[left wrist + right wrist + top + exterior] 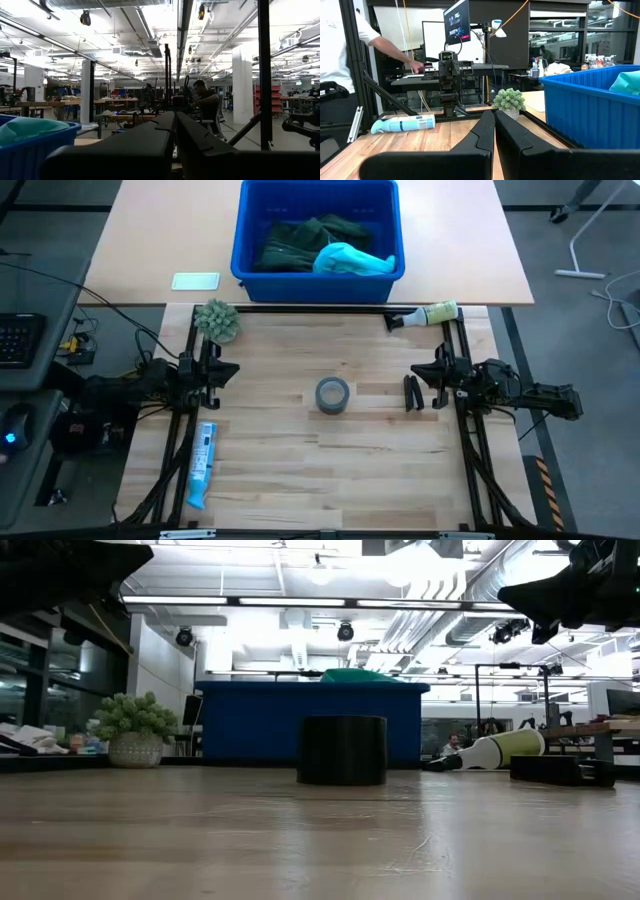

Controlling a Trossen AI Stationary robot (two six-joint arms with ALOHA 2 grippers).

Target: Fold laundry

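Note:
The laundry lies heaped in a blue bin (248, 240) on the far table: dark green garments (300, 242) and a turquoise piece (352, 260) that rests on top at the bin's right. The turquoise cloth (25, 129) also shows over the bin's rim in the left wrist view. My left gripper (232, 370) is held above the wooden table's left side, shut and with nothing in it. My right gripper (418, 372) is held above the right side, likewise shut and holding nothing. Both are well short of the bin.
A grey tape roll (332, 394) stands mid-table. A potted green plant (217, 320) sits far left, and a yellow-green bottle (430, 314) lies far right. A blue spray bottle (203, 465) lies near left. A small black object (410, 393) lies by my right gripper. A person (340, 45) stands beyond the table's left side.

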